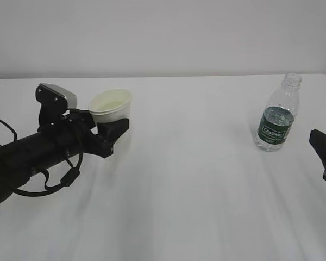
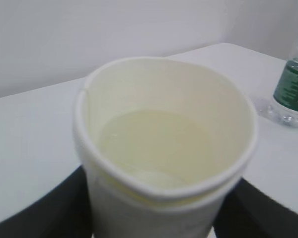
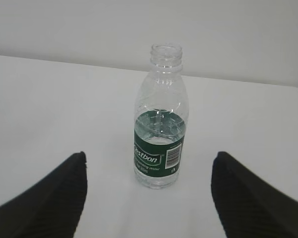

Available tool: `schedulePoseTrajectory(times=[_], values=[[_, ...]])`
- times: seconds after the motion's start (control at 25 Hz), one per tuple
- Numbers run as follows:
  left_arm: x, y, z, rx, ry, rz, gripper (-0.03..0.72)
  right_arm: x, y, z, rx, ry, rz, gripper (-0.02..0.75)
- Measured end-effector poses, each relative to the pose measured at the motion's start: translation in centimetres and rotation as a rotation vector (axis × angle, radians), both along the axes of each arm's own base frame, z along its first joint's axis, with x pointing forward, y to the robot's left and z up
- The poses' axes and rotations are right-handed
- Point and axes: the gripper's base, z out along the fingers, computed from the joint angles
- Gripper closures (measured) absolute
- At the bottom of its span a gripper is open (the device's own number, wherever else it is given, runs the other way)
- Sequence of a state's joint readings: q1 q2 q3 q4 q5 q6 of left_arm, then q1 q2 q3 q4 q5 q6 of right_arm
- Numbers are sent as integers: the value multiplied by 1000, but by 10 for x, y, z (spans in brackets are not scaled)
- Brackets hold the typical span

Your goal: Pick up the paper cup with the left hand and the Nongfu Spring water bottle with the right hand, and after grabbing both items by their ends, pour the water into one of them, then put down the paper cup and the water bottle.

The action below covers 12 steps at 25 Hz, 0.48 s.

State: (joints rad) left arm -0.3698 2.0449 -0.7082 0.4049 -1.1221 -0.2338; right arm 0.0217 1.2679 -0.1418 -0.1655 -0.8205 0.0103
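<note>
White tabletop [image 1: 185, 179] meets a pale wall [image 1: 163, 32]; left gripper [image 1: 110, 130] clasps the paper cup [image 1: 112, 106] at left, right gripper [image 3: 149, 198] gapes before the water bottle [image 3: 160, 134].

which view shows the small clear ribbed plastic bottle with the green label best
The right wrist view: the small clear ribbed plastic bottle with the green label stands whole and centred, uncapped, partly filled. The exterior view shows it smaller, far right. The left wrist view catches only its edge.

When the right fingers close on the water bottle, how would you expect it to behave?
The water bottle looks thin-walled and ribbed, so it will probably flex under a firm squeeze. It is partly filled and uncapped, so it is likely light and could spill if tilted. Tall and narrow, it may tip if nudged.
</note>
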Motion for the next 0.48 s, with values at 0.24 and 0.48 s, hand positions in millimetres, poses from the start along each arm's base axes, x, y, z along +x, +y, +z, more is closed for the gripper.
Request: schedulePoseTrajectory(times=[0.24,0.48], values=[[-5,25,-2,34,11,148,230,0,0,0,0,2,0,148],[-1,35,-2,17,22,248,233,0,0,0,-1,4,0,148]])
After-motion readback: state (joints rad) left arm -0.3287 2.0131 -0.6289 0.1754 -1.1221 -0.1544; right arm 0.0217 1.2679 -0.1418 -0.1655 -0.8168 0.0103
